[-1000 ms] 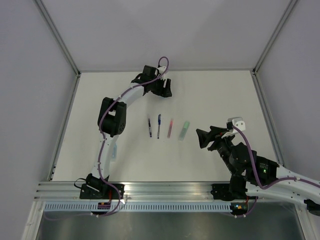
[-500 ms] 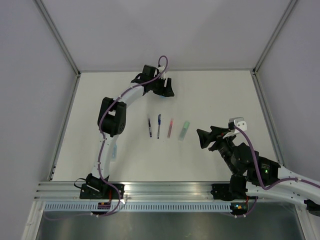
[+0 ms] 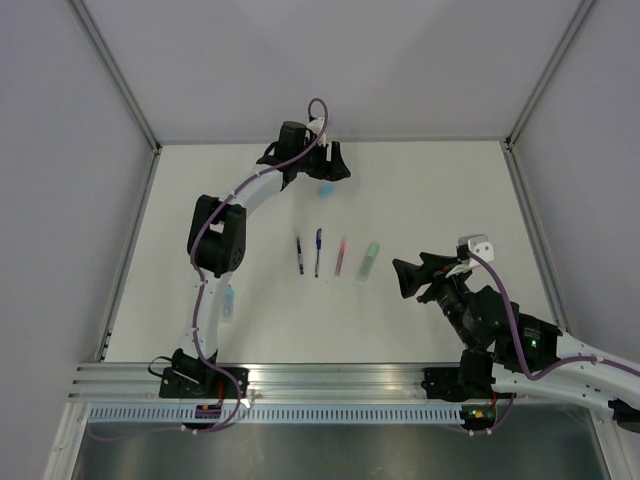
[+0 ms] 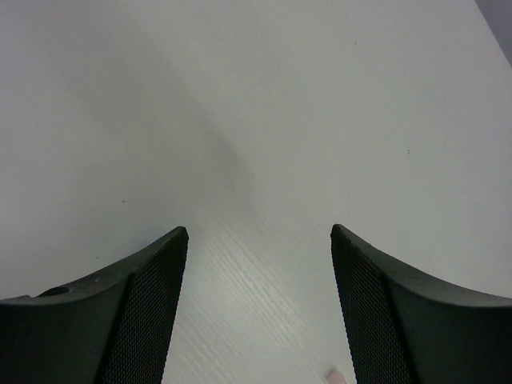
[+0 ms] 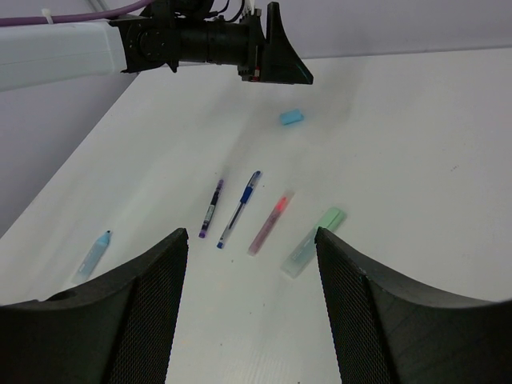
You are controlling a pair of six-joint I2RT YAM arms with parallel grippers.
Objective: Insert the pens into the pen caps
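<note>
The light blue cap [image 3: 326, 189] lies loose on the desk [image 3: 440, 190], just on the near side of the left pincer [image 3: 337, 168], which gapes open and empty; that arm is much the nearer. The pens [image 3: 318, 252] lie side by side, long axes running near-to-far, the pale green marker [image 3: 369, 262] closest to the right pincer [image 3: 402, 273], likewise open and empty

Black pen [image 3: 298, 255], dark blue pen [image 3: 318, 252], pink pen [image 3: 341, 257] and pale green marker [image 3: 370, 262] are lying roughly parallel, apart, ahead of the right gripper [image 3: 398, 277]. Light blue cap [image 3: 326, 189] is lying just beside the left gripper [image 3: 338, 168].
</note>
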